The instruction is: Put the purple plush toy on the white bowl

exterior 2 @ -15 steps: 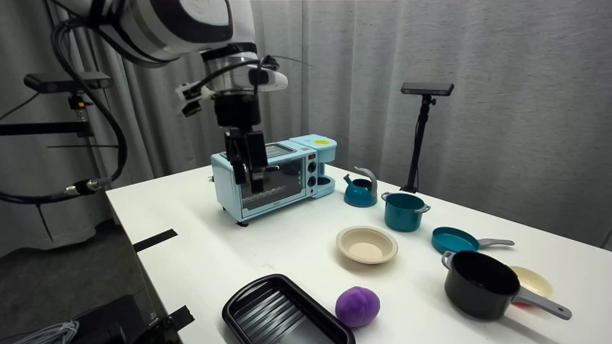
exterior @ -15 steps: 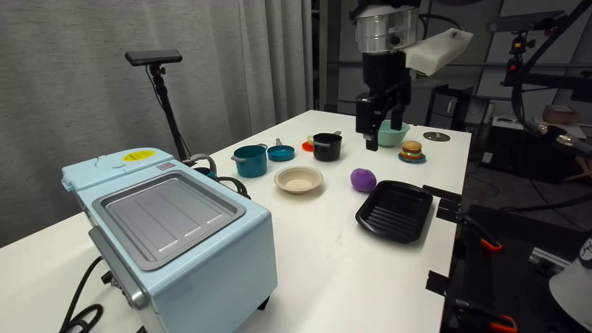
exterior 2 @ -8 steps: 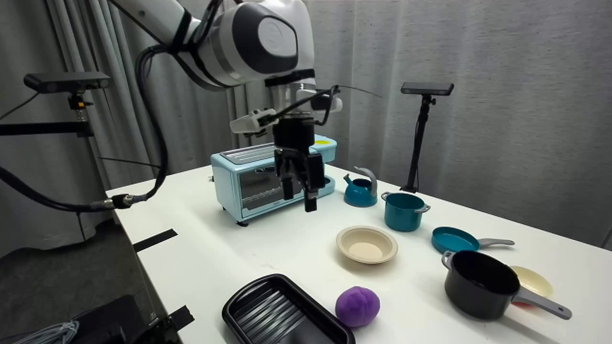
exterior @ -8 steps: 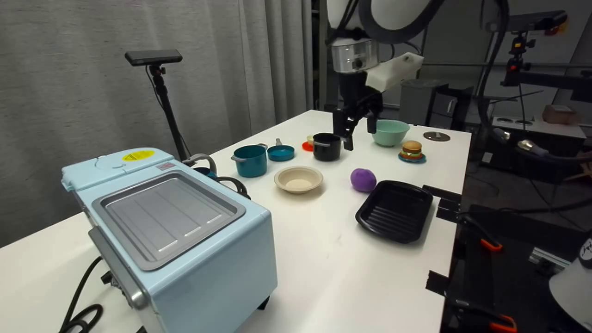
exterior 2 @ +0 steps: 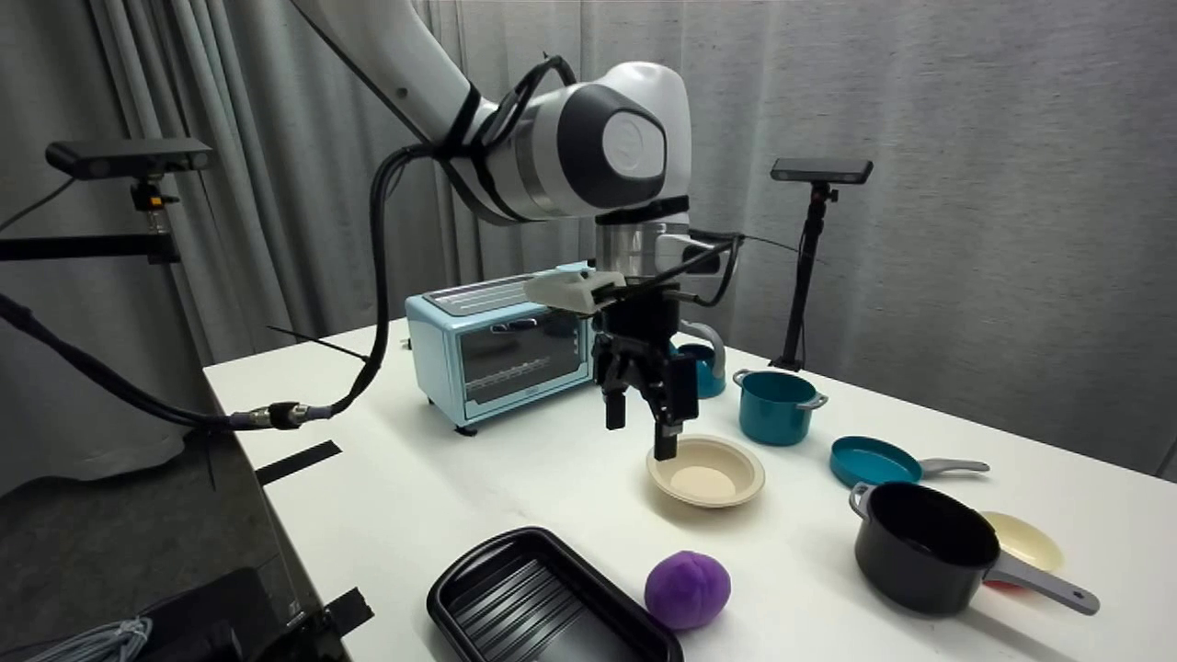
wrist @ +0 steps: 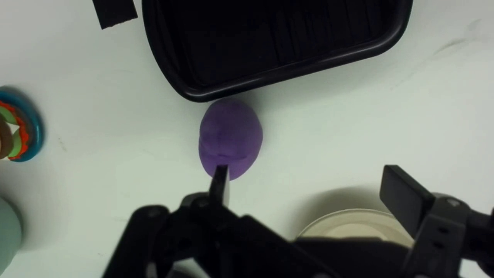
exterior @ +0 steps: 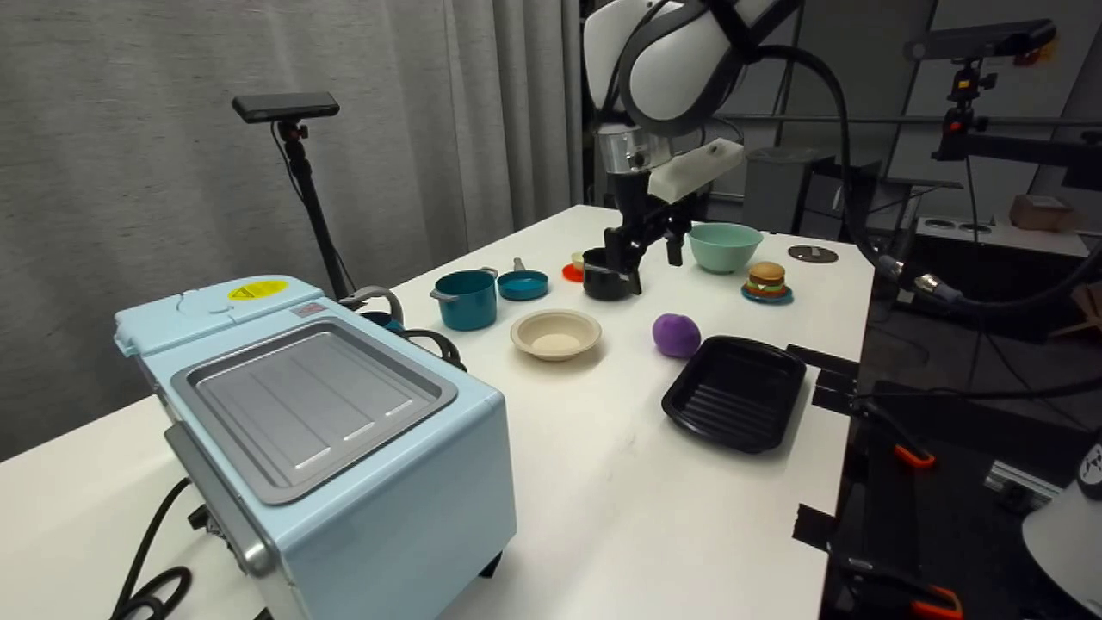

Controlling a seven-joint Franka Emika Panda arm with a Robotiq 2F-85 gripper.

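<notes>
The purple plush toy (exterior: 676, 335) is a round lump on the white table, close beside one corner of the black tray. It also shows in an exterior view (exterior 2: 688, 590) and in the wrist view (wrist: 231, 135). The cream-white bowl (exterior: 555, 334) holds nothing and stands a short way from the toy; it also shows in an exterior view (exterior 2: 706, 473). In the wrist view the bowl (wrist: 355, 220) is partly hidden by the gripper. My gripper (wrist: 307, 168) is open and empty, pointing down above the table. One fingertip overlaps the toy's lower edge in the wrist view. It shows in both exterior views (exterior: 656, 271) (exterior 2: 640, 432).
The black ribbed tray (exterior: 736, 392) lies beside the toy. A black pot (exterior 2: 929, 547), a teal pot (exterior 2: 777, 407) and a teal pan (exterior 2: 874, 460) stand beyond the bowl. A light-green bowl (exterior: 725, 247), a toy burger (exterior: 766, 281) and a blue toaster oven (exterior: 387, 482) are also there.
My gripper has come down and moved across the table, away from the toaster oven and towards the bowl and toy. It stays open. The toy and bowl have not moved.
</notes>
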